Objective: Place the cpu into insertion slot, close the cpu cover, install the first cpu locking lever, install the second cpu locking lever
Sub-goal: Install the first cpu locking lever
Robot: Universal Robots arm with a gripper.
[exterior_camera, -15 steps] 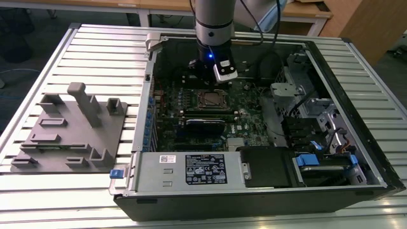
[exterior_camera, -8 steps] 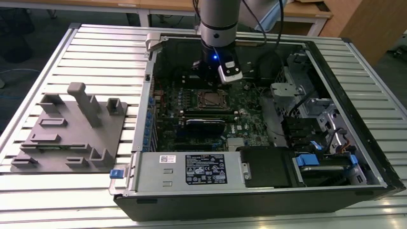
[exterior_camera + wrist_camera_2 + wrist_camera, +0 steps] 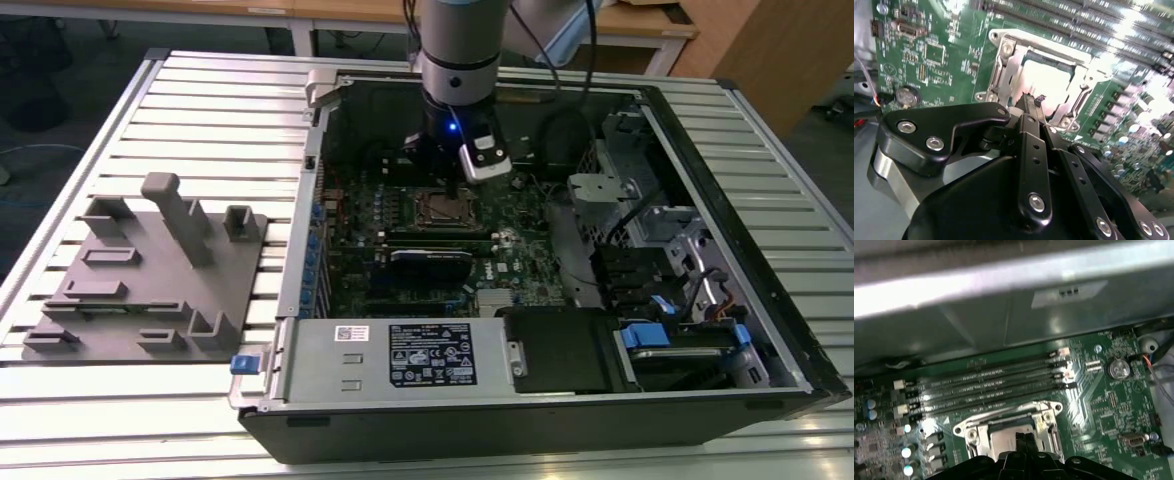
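Note:
The open computer case [image 3: 694,130] lies on the slatted table, and my arm reaches down into it. The insertion slot [image 3: 447,207] sits mid-motherboard, just below my gripper [image 3: 451,170] in the exterior view. In both wrist views the cpu [image 3: 1049,80] [image 3: 1006,440] lies in the slot with its pale silver top showing. The cpu cover [image 3: 1006,65] [image 3: 1046,426] lies flat around it. My gripper [image 3: 1031,100] [image 3: 1023,437] is shut with nothing seen between the fingers, its tips at the socket's edge. Thin metal levers [image 3: 1081,92] run along the socket's sides; I cannot tell if they are latched.
A grey fixture block [image 3: 147,270] stands on the table at the exterior view's left. The power supply [image 3: 400,355] fills the case's near side, and drive bays [image 3: 667,300] are at the right. Memory slots [image 3: 989,385] and a coin battery [image 3: 1118,368] flank the socket.

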